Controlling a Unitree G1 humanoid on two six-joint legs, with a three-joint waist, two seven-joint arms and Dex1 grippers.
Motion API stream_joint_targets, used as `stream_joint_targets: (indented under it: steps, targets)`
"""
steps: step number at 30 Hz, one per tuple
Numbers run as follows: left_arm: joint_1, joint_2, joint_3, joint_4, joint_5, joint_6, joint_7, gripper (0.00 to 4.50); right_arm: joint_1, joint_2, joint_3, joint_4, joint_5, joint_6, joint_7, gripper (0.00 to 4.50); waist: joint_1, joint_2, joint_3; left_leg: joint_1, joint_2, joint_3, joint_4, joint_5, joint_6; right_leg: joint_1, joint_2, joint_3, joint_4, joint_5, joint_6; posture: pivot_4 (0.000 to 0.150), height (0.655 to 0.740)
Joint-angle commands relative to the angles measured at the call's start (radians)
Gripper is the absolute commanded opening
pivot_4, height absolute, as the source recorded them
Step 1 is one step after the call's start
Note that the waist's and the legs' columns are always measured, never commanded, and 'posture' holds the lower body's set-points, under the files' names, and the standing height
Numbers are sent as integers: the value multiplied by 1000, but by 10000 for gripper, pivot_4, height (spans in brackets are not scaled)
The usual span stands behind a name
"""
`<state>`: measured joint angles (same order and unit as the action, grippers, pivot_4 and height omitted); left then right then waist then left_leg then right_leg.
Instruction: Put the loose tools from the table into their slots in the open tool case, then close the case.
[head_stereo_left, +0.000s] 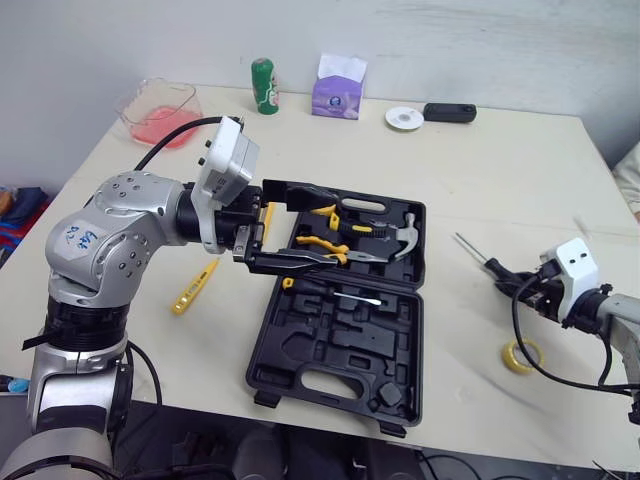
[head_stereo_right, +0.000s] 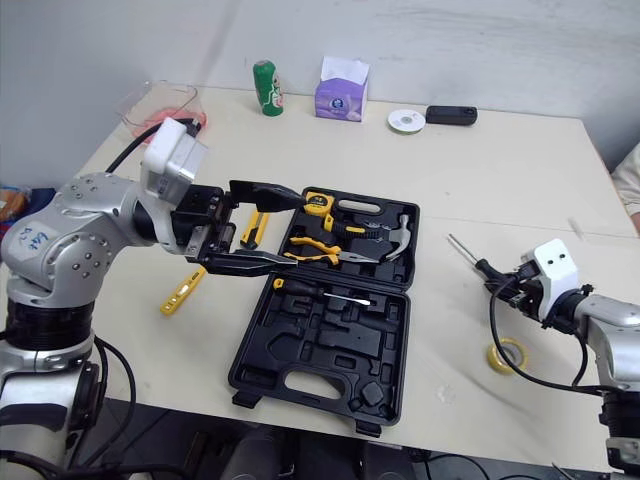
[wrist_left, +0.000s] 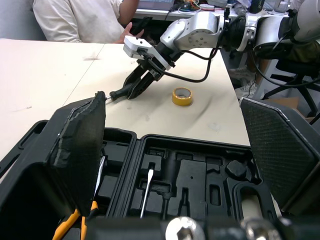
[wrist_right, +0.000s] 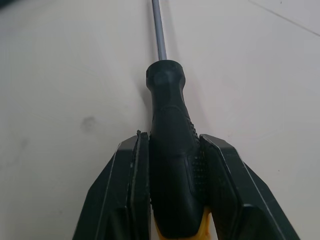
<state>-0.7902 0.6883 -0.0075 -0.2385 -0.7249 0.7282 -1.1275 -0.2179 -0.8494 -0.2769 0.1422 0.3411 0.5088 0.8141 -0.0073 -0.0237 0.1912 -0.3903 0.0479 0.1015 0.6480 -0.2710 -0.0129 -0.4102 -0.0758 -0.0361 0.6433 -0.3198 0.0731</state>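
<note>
The black tool case (head_stereo_left: 262, 372) lies open in the middle of the table. Its far half holds a hammer (head_stereo_left: 402, 240), yellow-handled pliers (head_stereo_left: 322, 246) and a tape measure (head_stereo_right: 318, 203); a thin screwdriver (head_stereo_left: 348, 298) lies in the near half. My left gripper (head_stereo_left: 335, 228) hovers open over the case's far half, holding nothing. At the right, my right gripper (head_stereo_left: 512, 282) is shut on the black-handled screwdriver (wrist_right: 169, 115), which lies low on the table, shaft (head_stereo_left: 468, 247) pointing away. A yellow level (head_stereo_left: 193, 287) and a yellow-black knife (head_stereo_right: 250, 230) lie left of the case.
A yellow tape roll (head_stereo_left: 521, 356) lies near my right gripper. Along the far edge stand a pink container (head_stereo_left: 160, 110), a green can (head_stereo_left: 263, 86), a tissue box (head_stereo_left: 338, 88), a white disc (head_stereo_left: 404, 118) and a black device (head_stereo_left: 449, 112). A person (wrist_left: 80, 20) sits beyond the table's right side.
</note>
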Motion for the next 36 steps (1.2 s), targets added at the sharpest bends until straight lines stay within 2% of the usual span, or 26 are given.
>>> stream_joint_targets:
  steps: [1, 9, 15, 17, 18, 20, 21, 36]
  targets:
    - [39, 52, 5, -12, 35, -32, -31, 45000, -7, -11, -81, -178, 108, 82, 10, 10944, -3, 0, 0, 0, 0, 0, 0, 0, 0, 0, 0, 0, 0, 0, 0, 1500, 7244]
    - [230, 228, 3, 18, 158, -165, -163, 45000, -53, -14, 43, -589, 296, 293, 39, 10944, -20, 0, 0, 1, 1, -2, -1, -1, -1, 0, 0, 7, 1, -1, -2, 1500, 7244]
    - [288, 274, -9, 23, 208, -216, -200, 45000, -122, 32, 175, -719, 365, 392, -2, 10944, -18, 0, 0, -1, 1, -3, -1, -6, 7, 0, -2, 7, 0, -1, -2, 1500, 7244]
    - [312, 276, -30, 7, 234, -246, -208, 45000, -108, 24, 260, -777, 348, 377, 29, 10944, -10, -2, -1, -2, 0, -3, 0, -7, 8, -1, -2, 6, -1, -1, -2, 1500, 7244]
    - [316, 271, -37, 2, 241, -254, -209, 45000, -100, 19, 293, -791, 328, 363, 36, 10944, -6, -3, -2, -1, 6, 13, 3, -9, 4, -10, 1, 19, 3, -1, -3, 1500, 7244]
    - [308, 257, -50, 3, 251, -264, -208, 45000, -94, 7, 339, -778, 277, 332, 37, 10944, -1, -5, -2, 0, 9, 30, 4, -12, 2, -20, 8, 37, 8, -1, -3, 1500, 7244]
    - [302, 249, -57, 7, 255, -269, -207, 45000, -95, -1, 356, -763, 254, 320, 39, 10944, -5, -5, -2, -1, 9, 30, 4, -13, 3, -19, 9, 39, 8, -1, -2, 1500, 7244]
    - [292, 192, -100, 23, 294, -320, -211, 45000, -173, 8, 550, -656, 82, 285, 58, 10944, -23, -6, -2, -1, 15, 30, 12, -15, 3, -18, 16, 40, 10, 0, -1, 1500, 7244]
